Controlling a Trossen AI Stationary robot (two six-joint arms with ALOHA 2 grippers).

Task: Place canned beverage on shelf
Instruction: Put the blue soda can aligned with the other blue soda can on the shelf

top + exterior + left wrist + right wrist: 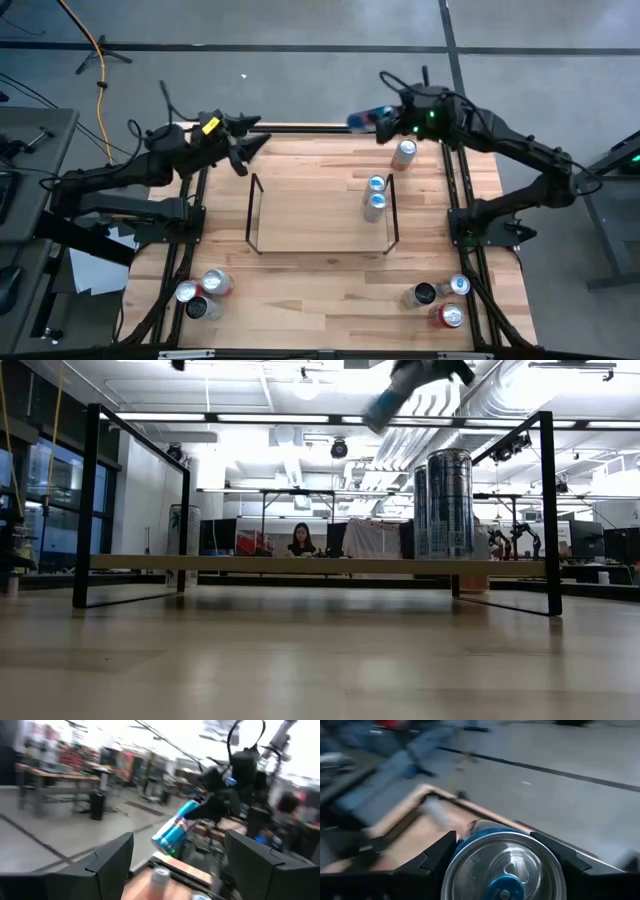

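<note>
A blue and silver can (362, 121) hangs in the air over the table's far edge, with my right gripper (382, 120) shut on it; the left wrist view shows this can (175, 830) slanting. The shelf (320, 222) is a light-wood board with black wire frames at its short ends, mid-table. Two cans (376, 195) stand upright at its right end, seen tall in the low view (450, 505). Another can (404, 152) stands on the table just beyond that end. My left gripper (248, 155) hovers open by the shelf's far left corner, nothing between its fingers. My right gripper pinches the can's side wall (470, 832) between its two fingers (437, 855), near the top end. The can lies along the fingers, its tab end (502, 867) toward the wrist and its base sticking out ahead. It is tilted and lifted clear of table and shelf.
Three cans (203, 292) stand at the table's near left corner, three more (440, 300) at the near right. Black rails (300, 127) run along the table's edges. The shelf board's left and middle (310, 210) are bare wood.
</note>
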